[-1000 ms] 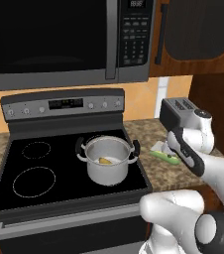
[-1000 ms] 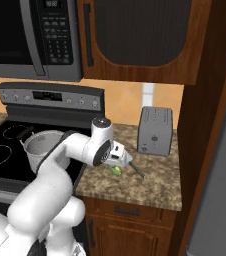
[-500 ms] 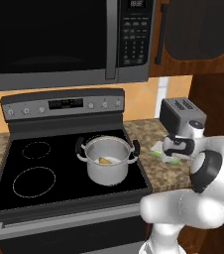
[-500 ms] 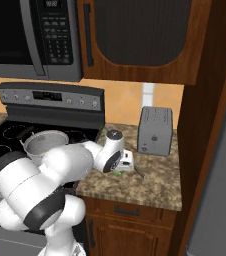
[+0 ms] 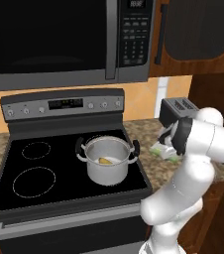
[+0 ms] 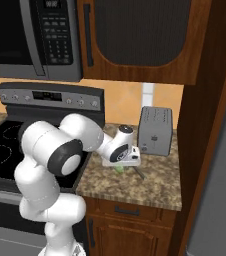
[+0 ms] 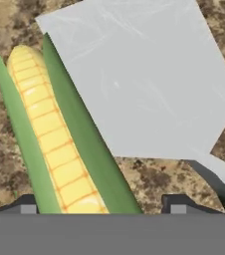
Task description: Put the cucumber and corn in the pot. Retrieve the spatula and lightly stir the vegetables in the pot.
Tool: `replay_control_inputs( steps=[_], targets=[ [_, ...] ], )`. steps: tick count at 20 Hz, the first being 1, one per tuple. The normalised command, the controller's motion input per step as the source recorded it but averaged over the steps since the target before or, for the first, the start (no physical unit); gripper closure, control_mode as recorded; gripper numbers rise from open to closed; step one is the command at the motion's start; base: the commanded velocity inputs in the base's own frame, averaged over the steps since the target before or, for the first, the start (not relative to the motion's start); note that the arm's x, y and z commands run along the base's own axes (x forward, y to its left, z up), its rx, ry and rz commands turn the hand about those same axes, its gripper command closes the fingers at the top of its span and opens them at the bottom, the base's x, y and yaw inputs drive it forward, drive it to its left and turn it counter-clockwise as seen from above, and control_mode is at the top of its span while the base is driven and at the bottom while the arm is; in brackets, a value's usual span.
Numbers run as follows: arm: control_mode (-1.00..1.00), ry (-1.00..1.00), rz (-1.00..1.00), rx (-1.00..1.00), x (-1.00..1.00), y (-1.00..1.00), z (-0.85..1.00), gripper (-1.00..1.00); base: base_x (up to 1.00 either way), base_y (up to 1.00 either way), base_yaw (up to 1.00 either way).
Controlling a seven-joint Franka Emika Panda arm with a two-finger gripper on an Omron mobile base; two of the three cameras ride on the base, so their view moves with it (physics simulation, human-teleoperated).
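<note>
Pot (image 5: 107, 161) shiny steel; counter (image 7: 15, 149) speckled, probably stone.

stove (image 5: 29, 168): black glass top, ring marks
control panel (image 5: 64, 104): knobs, small display
microwave (image 5: 59, 39): above stove
toaster (image 6: 155, 131): steel, on granite bench (image 6: 160, 182), by wall
cabinet (image 6: 140, 37): dark wooden door overhead

Pot (image 5: 107, 161) on stove (image 5: 34, 168), sth yellow inside. Corn (image 7: 52, 142) on counter (image 6: 155, 177) right of stove, beside spatula (image 7: 144, 79); toaster (image 6: 155, 131) behind.
</note>
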Motion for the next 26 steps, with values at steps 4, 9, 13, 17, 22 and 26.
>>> replay_control_inputs(
  steps=[4, 9, 13, 17, 22, 26],
  targets=[
    [-1.00, 0.03, 0.10, 0.00, -0.43, 0.33, -0.20, 1.00, 0.00, 0.00, 0.00],
    [-1.00, -0.16, 0.02, 0.00, -0.97, 0.49, 0.38, 1.00, 0.00, 0.00, 0.00],
    [-1.00, -0.20, 0.00, 0.00, -0.79, 0.64, 1.00, 1.00, 0.00, 0.00, 0.00],
    [-1.00, -0.09, -0.02, 0.00, -0.51, 0.62, 1.00, 1.00, 0.00, 0.00, 0.00],
    [-1.00, -0.05, -0.09, 0.00, -0.42, 0.28, 1.00, 1.00, 0.00, 0.00, 0.00],
    [-1.00, -0.01, -0.06, 0.00, -0.13, 0.43, 0.96, 1.00, 0.00, 0.00, 0.00]
  ],
)
